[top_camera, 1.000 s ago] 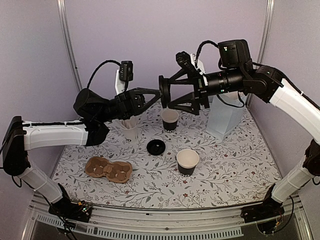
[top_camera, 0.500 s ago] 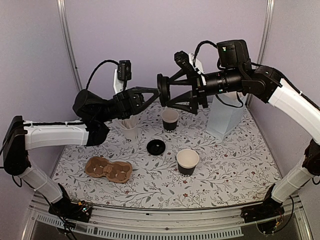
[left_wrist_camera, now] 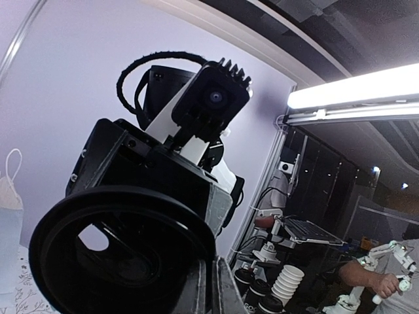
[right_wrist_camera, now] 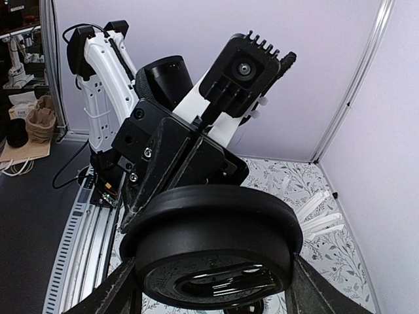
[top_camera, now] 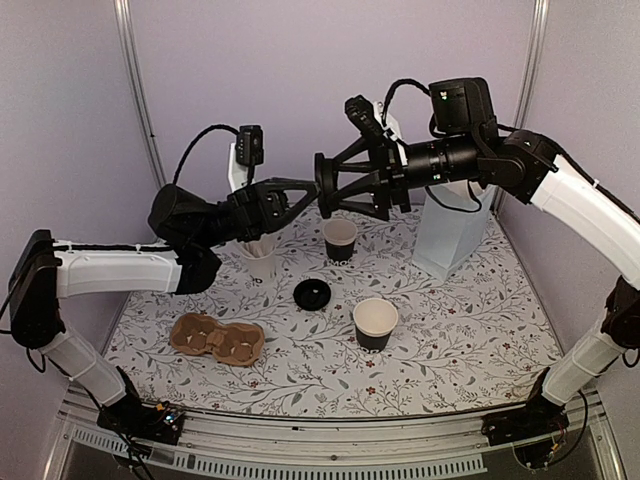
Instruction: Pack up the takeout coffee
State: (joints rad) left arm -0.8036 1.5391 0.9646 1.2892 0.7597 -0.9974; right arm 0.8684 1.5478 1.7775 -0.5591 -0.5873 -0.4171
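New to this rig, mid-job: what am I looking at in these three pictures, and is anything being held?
Two robot arms stand at the near edge of a flowered table. The wide picture looks down from above and behind them; the other two come from a camera on each wrist. On the table sit two black coffee cups, a cardboard cup tray, a white cup of straws, a pale blue bag and a loose black lid. The arms meet in mid-air: the left gripper is shut on the rim of a second black lid, and the right gripper has its fingers either side of it. Whether they press on it, I cannot tell.
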